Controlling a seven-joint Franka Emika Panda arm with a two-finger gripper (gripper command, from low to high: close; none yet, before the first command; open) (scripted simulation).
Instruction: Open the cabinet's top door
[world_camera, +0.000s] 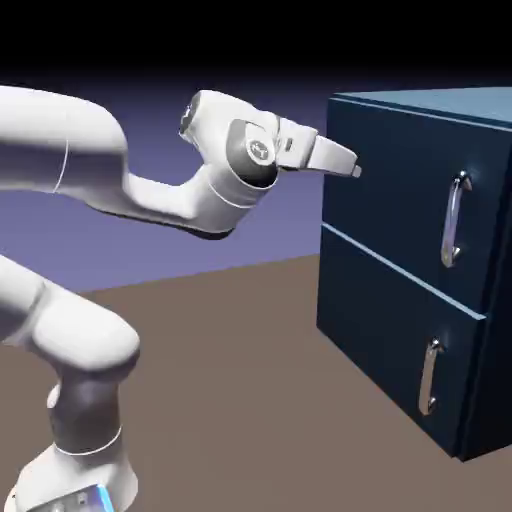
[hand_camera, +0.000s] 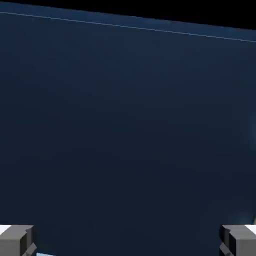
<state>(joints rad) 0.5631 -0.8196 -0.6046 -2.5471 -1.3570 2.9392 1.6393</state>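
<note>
white two-finger gripper: jaws spread wide, nothing between, level, tip near upper left edge of door | large navy-blue box cabinet: right, on brown table | squarish navy top door: flush shut, curved silver bar handle far right, well apart | open table left.
</note>
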